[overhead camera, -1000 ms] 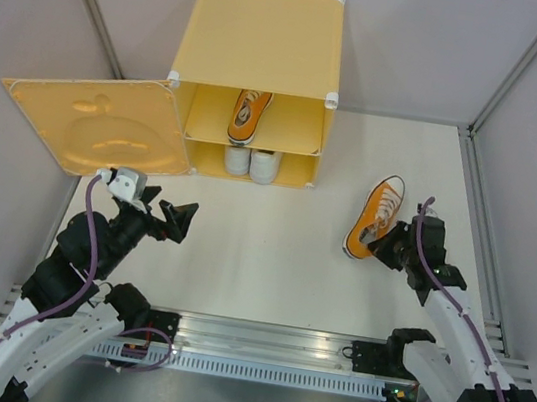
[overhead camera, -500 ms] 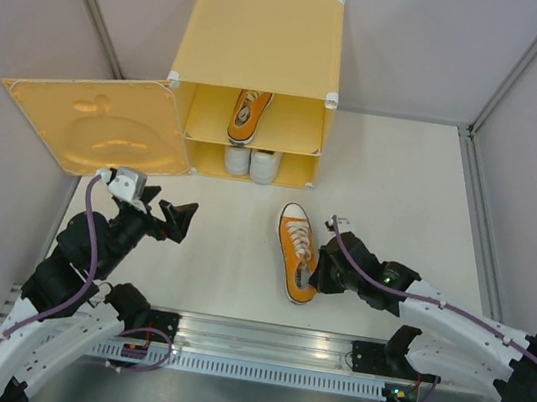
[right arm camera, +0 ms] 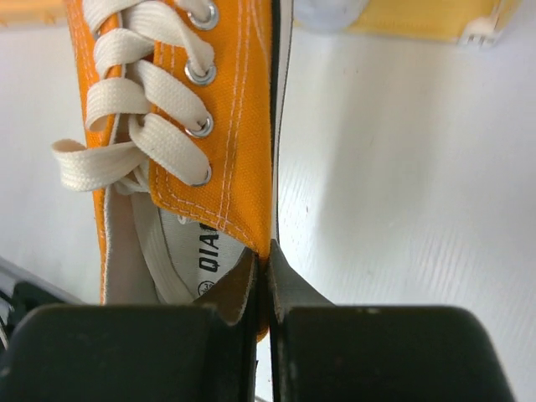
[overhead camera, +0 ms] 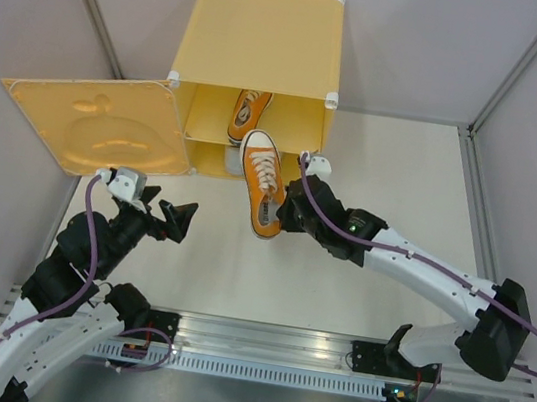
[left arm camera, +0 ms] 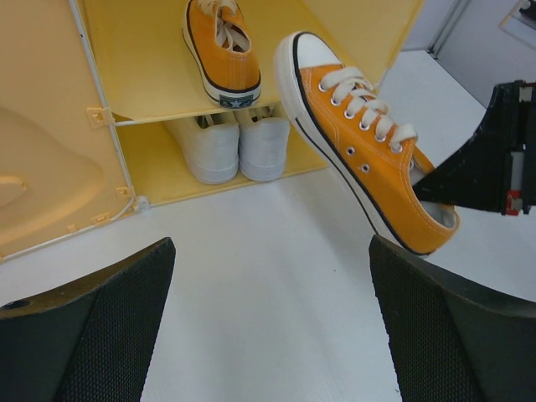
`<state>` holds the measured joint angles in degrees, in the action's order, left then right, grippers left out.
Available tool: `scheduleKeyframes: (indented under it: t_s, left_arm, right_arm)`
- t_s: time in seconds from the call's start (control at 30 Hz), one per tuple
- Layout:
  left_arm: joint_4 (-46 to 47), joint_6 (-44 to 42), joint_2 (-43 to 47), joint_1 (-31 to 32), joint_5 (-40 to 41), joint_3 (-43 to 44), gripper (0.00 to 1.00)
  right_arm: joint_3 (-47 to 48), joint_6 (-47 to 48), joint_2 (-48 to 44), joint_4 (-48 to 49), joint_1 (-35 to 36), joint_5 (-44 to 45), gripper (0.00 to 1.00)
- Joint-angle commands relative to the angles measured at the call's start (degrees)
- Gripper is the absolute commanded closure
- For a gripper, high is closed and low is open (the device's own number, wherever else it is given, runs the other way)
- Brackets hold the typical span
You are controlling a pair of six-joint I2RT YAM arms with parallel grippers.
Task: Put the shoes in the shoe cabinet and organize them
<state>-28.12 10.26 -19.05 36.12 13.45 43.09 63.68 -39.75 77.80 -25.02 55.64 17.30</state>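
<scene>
Right gripper (right arm camera: 261, 266) is pinched tight on the canvas side wall of an orange sneaker (right arm camera: 222, 100), close to the heel opening, one finger inside the shoe and one outside. That arm reaches out across the white table (overhead camera: 375, 166) toward the middle, and the sneaker hangs off the surface, tilted, its white toe cap raised and pointing at the front of the shoe cabinet (overhead camera: 262, 38). From the top view the toe sits just in front of the cabinet's open face. The left gripper (overhead camera: 168, 208) hovers over the table on the left side with nothing between its fingers (left arm camera: 100, 327), which stand wide apart and frame the scene ahead. Beyond them, in the cabinet's lower compartment, the white pair (left arm camera: 209, 151) stands side by side, heels facing out. On the shelf (left arm camera: 159, 115) above lies the second orange sneaker (left arm camera: 219, 46), heel outward, toward the middle of the upper compartment. The door (overhead camera: 98, 125) is swung fully open to the left, its inner face showing the embossed apple-like shape.
</scene>
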Motion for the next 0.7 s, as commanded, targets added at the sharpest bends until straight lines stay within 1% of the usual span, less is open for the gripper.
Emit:
scheduleKeyframes:
  t_s: [0.0,0.1,0.4,0.5,0.67]
  left_arm:
    - [2.1,-1.03,0.24,0.0,0.96,-0.11,0.0]
    - [2.1,-1.03,0.15,0.0,0.7,-0.11,0.0]
    - [2.02,-0.95,-0.2,0.09,-0.01,-0.11,0.0]
    - [2.1,-0.95,-0.02,0.09,0.08,-0.2,0.0]
    - [2.19,-0.86,-0.02,0.09,-0.01,-0.2,0.0]
  right_arm:
    - [5.4,-0.77,1.65,5.75,-3.94,5.47,0.99]
    - [5.58,-2.35,2.27,8.3,-7.19,4.33,0.99]
    - [8.83,-3.76,6.04,10.42,-11.15,5.11,0.99]
    - [11.2,-4.02,8.59,11.39,-12.65,4.06,0.99]
    - [16.21,-4.72,12.2,11.83,-12.92,5.9,0.99]
